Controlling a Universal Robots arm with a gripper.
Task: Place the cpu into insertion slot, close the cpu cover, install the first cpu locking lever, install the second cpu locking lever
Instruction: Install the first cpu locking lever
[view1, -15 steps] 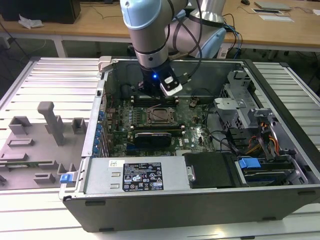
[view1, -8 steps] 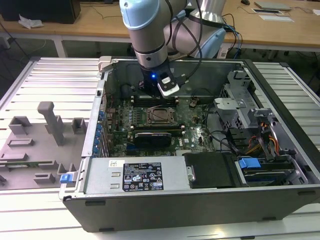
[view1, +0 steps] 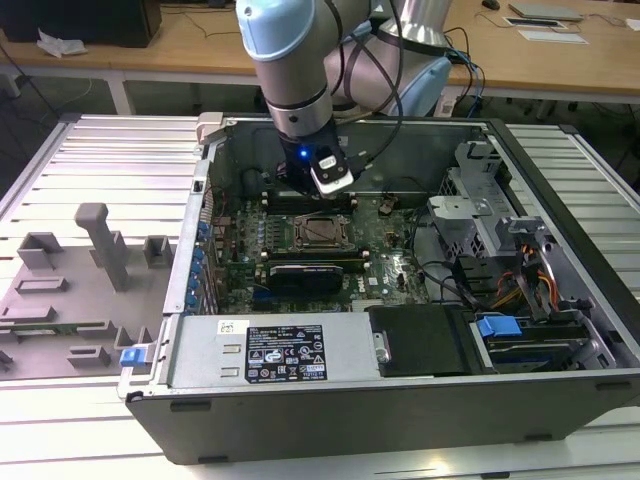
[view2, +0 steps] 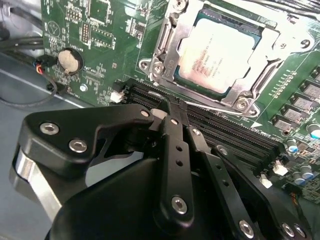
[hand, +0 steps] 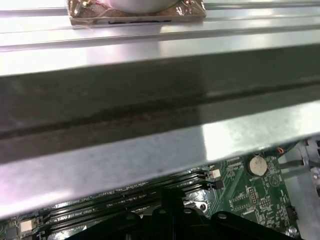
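The cpu (view2: 218, 54), a pale silvery square, lies in the insertion slot (view1: 321, 232) on the green board. The cpu cover (view2: 167, 46), a silver frame, lies flat around it, and the chip shows through its window. A thin metal bar (view2: 207, 96) runs along the cover's edge nearest my fingers; I cannot tell whether it is latched. My gripper (view2: 169, 106) hangs just off that edge, over the long black card slots (view2: 235, 131). Its black fingers (view2: 176, 145) are pressed together with nothing between them. In the exterior view the gripper (view1: 303, 192) sits low inside the case, behind the slot.
The open computer case (view1: 344, 361) stands on a slatted metal table. Its grey wall (hand: 150, 100) rises close to the wrist. A coin battery (view2: 70, 60) sits on the board and cables (view1: 450, 285) lie beside it, with a drive cage (view1: 470, 220) at the exterior view's right. Grey fixtures (view1: 100, 245) stand at its left.
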